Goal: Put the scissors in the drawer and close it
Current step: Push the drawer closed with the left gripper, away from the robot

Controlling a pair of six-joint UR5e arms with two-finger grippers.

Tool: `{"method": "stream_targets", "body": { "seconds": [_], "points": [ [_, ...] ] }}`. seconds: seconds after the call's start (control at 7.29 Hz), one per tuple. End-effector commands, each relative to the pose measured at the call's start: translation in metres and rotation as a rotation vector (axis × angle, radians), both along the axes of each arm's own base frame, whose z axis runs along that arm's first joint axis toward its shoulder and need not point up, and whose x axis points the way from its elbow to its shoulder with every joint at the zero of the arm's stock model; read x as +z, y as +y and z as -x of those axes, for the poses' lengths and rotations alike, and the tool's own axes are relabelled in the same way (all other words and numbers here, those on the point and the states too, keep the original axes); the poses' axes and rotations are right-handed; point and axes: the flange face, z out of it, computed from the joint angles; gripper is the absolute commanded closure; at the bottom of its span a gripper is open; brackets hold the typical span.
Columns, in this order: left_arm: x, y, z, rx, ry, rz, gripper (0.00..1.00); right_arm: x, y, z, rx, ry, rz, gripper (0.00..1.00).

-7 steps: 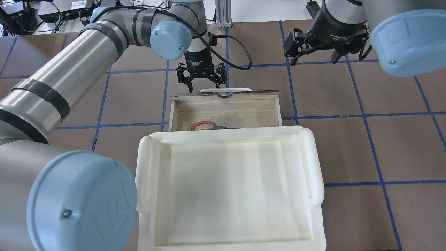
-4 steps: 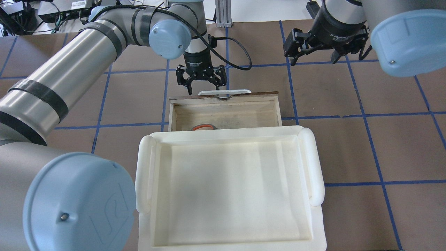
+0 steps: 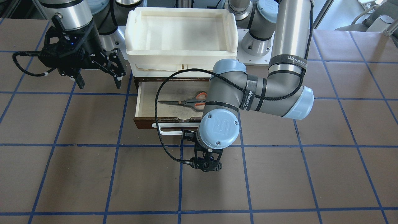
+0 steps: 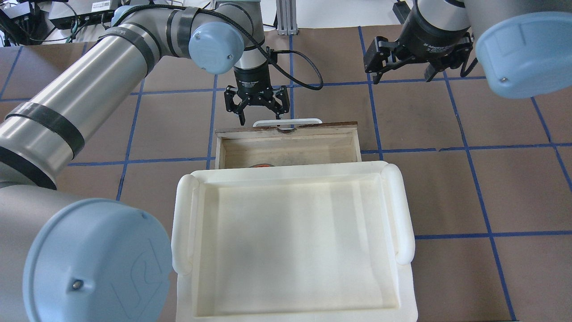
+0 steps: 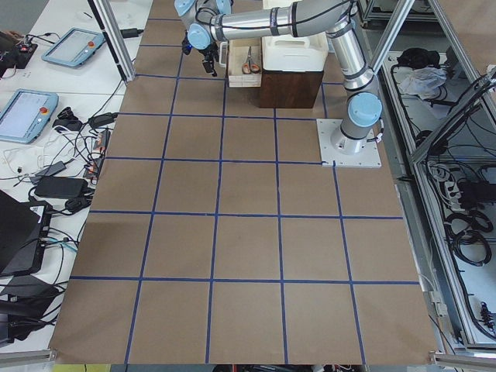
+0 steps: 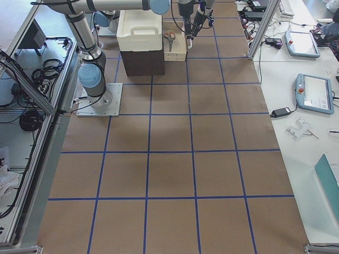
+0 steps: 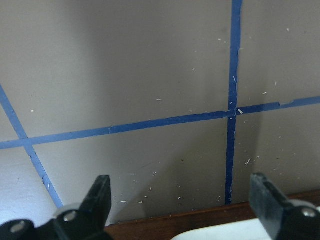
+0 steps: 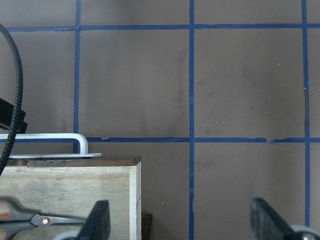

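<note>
The scissors (image 3: 186, 102) lie flat inside the drawer (image 3: 149, 109), blades toward the robot's right. From overhead only a sliver of their orange loop (image 4: 261, 165) shows in the drawer (image 4: 308, 154), at the white tray's edge. The drawer is partly open below the tray. My left gripper (image 4: 260, 118) is open, its fingers pointing down at the white bar handle (image 4: 287, 121), touching or nearly touching it. The left wrist view shows the open left gripper (image 7: 182, 200) above the drawer's front edge. My right gripper (image 4: 402, 77) is open and empty, hovering beyond the drawer's right corner, and also shows in the front view (image 3: 99, 81).
A large white tray (image 4: 402, 210) sits on top of the dark cabinet (image 5: 291, 87) that holds the drawer. A black cable (image 3: 160, 137) loops from the left wrist over the drawer. The brown table has a blue tape grid.
The drawer has slid inward under the white tray, hiding most of the scissors from overhead. The left gripper followed at the handle. The right arm has not moved.
</note>
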Motion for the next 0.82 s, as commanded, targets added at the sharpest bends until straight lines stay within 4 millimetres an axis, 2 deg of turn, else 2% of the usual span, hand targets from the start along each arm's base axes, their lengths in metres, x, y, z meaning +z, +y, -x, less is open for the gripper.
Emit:
{"method": "stream_targets", "body": {
  "seconds": [0.0, 0.69],
  "points": [
    [0.004, 0.004, -0.001, 0.000, -0.002, -0.012, 0.00, 0.000, 0.000, 0.000, 0.000, 0.000, 0.001, 0.00],
    [0.011, 0.021, -0.004, -0.008, -0.009, -0.038, 0.00, -0.002, 0.001, 0.000, -0.001, 0.000, -0.004, 0.00]
  ]
}}
